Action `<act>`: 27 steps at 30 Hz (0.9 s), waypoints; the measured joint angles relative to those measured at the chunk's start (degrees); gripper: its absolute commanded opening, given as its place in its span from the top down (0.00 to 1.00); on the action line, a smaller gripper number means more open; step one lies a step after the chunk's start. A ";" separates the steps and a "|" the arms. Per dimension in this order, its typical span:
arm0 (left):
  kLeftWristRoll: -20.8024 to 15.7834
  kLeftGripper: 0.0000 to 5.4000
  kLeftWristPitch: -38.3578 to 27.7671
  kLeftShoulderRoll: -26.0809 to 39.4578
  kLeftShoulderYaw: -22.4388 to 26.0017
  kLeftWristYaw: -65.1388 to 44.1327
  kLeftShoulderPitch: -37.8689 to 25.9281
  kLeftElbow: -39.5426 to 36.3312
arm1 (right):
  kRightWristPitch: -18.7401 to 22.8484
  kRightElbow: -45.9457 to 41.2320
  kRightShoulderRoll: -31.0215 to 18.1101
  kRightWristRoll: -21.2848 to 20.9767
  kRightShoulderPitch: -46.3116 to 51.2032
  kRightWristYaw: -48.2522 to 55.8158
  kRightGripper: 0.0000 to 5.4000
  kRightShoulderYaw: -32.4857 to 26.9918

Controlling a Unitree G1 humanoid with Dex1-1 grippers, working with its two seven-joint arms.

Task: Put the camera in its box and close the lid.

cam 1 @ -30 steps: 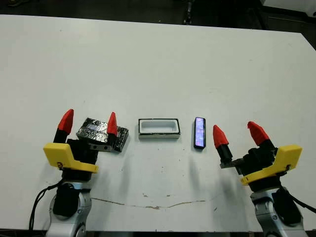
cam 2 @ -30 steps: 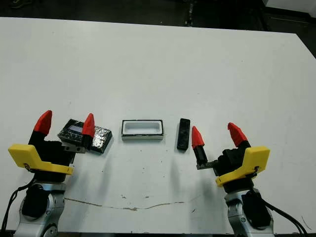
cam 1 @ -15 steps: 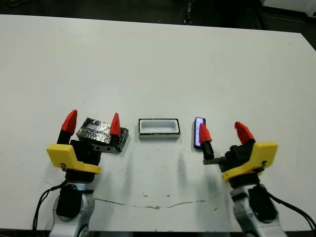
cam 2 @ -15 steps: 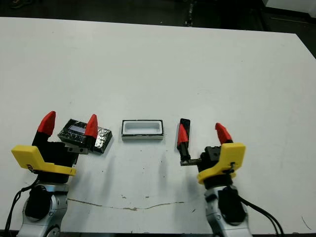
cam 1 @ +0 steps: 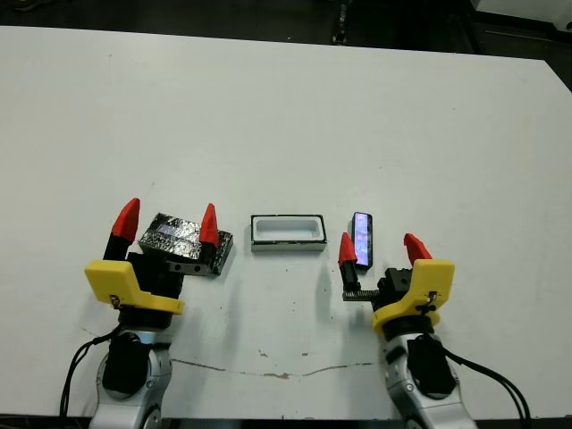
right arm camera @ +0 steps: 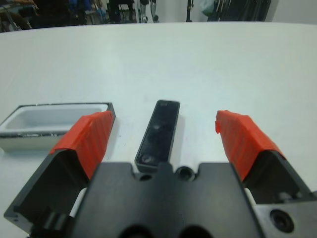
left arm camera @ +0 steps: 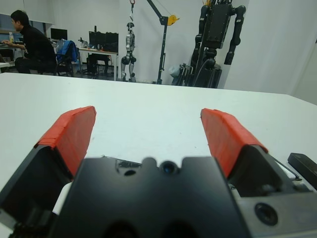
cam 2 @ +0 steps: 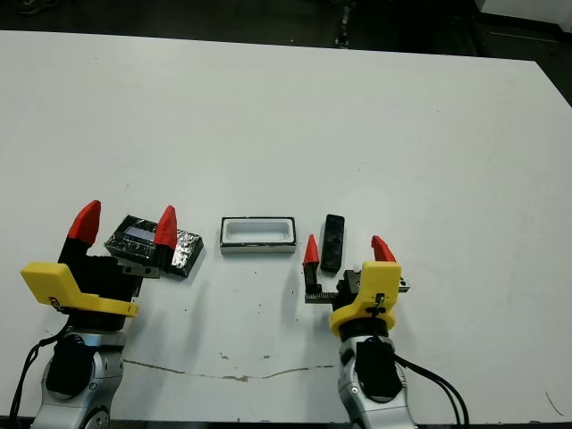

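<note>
Camera (cam 1: 361,239) lies flat on the white table (cam 1: 286,116), toward the near edge and a little to the right of the middle, with its glossy bluish face up. Its long side runs from the near edge toward the far edge. Just to its left, with a small gap between them, stands the box (cam 1: 287,232), open, with the white lining showing and nothing inside; its long side runs across the table. Farther left, apart from the box, the lid (cam 1: 185,242) rests on the table, slightly turned, with the pale stripe on top.

The right gripper (cam 1: 377,251) has its 2 red fingers spread apart, and it holds nothing. It is near the near end of the camera, and in the right wrist view the camera (right arm camera: 158,131) appears between the 2 fingers (right arm camera: 85,138); whether they touch the table cannot be told. The left gripper (cam 1: 167,223) also has its 2 fingers wide apart and holds nothing. One finger stands in front of the lid in the head view, the other is on the left of it.

Beyond the far edge of the table, in the left wrist view, a person (left arm camera: 30,44) sits at a desk.
</note>
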 measured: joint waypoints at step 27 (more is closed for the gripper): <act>0.00 0.00 -0.18 -0.29 -0.57 0.01 0.99 -0.41 | -0.87 3.45 -0.03 -4.17 0.85 -2.11 0.00 1.45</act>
